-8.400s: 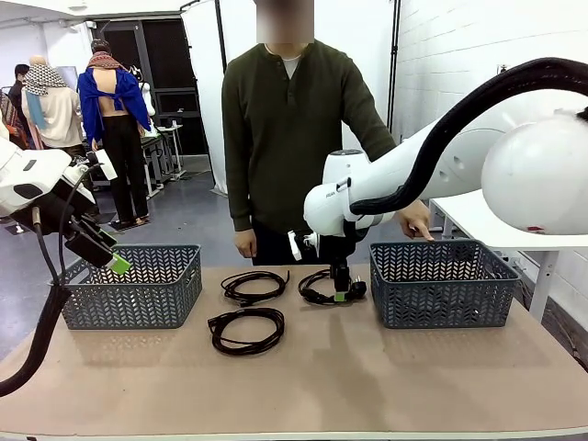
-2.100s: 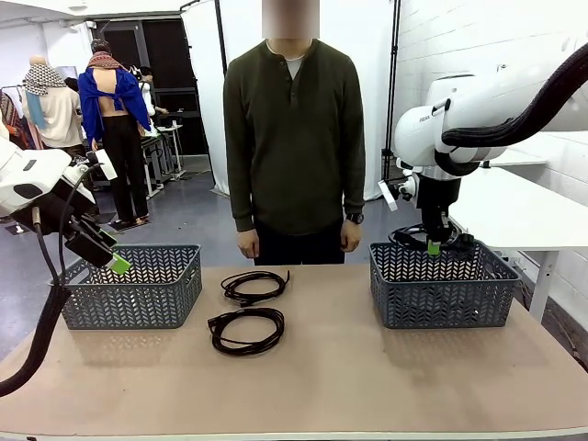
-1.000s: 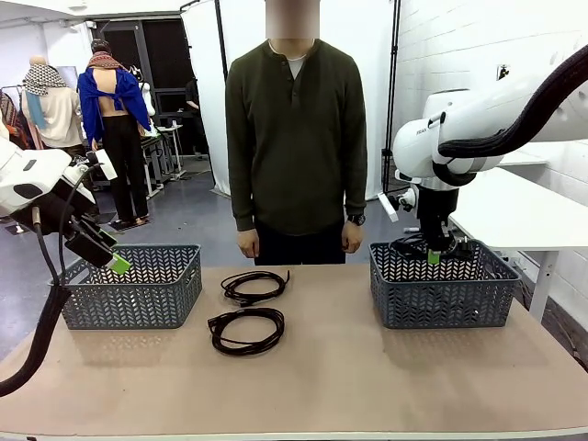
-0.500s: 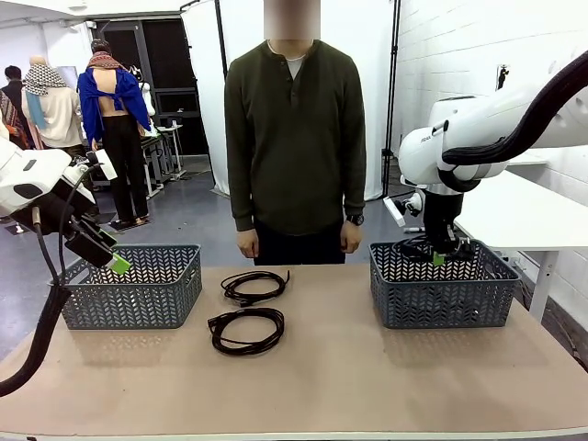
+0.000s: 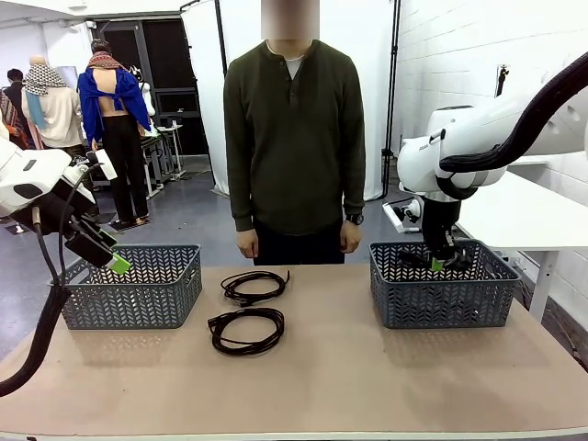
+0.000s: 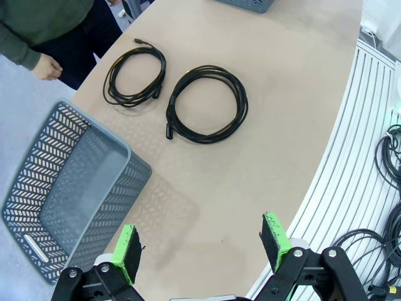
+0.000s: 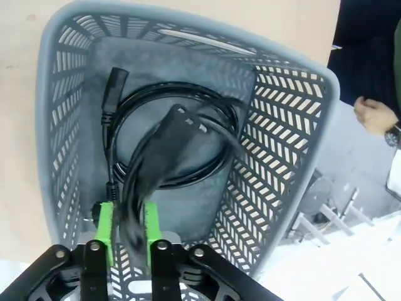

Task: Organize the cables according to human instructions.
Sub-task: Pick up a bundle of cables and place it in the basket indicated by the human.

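Note:
Two black cables lie coiled on the table, one (image 5: 254, 287) nearer the person and one (image 5: 246, 331) nearer me; the left wrist view shows the far cable (image 6: 135, 75) and the near cable (image 6: 207, 103). My right gripper (image 5: 439, 262) is down inside the right grey basket (image 5: 441, 299), opening to let go of a third cable (image 7: 164, 141) that drops blurred from its pads. A fourth cable (image 7: 210, 103) lies coiled on that basket's floor. My left gripper (image 5: 108, 257) hovers open, high over the table's left end (image 6: 200, 248). The person (image 5: 294, 138) stands behind the table, arms down.
A grey basket (image 5: 133, 285) stands at the table's left, with nothing inside in the left wrist view (image 6: 69, 188). The person's hand (image 6: 47, 66) hangs beyond the far edge. Loose cables lie on the floor past the table's near edge (image 6: 388, 157).
My right gripper has risen with its cable and moved across to the right basket. Earlier it gripped that cable at the table's middle. The left arm has not moved.

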You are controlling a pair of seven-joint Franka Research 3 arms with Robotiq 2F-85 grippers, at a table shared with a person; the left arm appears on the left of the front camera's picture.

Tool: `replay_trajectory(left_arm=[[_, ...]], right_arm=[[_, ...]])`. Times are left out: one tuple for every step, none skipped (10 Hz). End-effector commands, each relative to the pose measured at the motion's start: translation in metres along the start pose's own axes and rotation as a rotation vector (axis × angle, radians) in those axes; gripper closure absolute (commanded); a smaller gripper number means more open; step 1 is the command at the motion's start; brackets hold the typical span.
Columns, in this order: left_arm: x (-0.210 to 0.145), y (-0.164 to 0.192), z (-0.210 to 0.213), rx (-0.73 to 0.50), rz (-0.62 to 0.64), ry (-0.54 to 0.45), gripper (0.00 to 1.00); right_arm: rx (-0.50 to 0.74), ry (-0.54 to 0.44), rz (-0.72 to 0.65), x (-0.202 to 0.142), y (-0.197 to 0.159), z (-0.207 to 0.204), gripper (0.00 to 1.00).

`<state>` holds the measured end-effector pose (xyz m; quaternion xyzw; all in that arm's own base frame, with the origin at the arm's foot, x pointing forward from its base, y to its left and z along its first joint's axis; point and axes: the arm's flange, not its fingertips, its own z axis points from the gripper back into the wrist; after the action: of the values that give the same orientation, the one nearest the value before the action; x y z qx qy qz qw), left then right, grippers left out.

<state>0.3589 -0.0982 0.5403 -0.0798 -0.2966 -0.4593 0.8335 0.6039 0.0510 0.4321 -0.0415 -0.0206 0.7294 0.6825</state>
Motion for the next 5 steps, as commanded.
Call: replay_trajectory(left_arm=[[-0.0025, 0.0016, -0.0025, -0.002, -0.004, -0.025, 0.00], [-0.0025, 0.0016, -0.0025, -0.002, -0.004, -0.025, 0.00], [-0.0025, 0.0016, -0.0025, -0.002, -0.004, -0.025, 0.00], [-0.0025, 0.0016, -0.0025, -0.002, -0.004, -0.025, 0.00], [-0.0025, 0.0016, -0.0025, -0.002, -0.004, -0.025, 0.00]], right_arm=[[-0.021, -0.012, 0.021, -0.0036, -0.0031, -0.0029, 0.27], [-0.019, -0.016, 0.017, -0.0025, -0.0036, -0.0028, 0.08], [-0.019, -0.016, 0.009, -0.0014, -0.0051, -0.0023, 0.00], [-0.019, -0.022, 0.001, 0.0000, -0.0057, 0.0000, 0.00], [-0.017, -0.015, 0.002, 0.0027, -0.0066, 0.0029, 0.00]])
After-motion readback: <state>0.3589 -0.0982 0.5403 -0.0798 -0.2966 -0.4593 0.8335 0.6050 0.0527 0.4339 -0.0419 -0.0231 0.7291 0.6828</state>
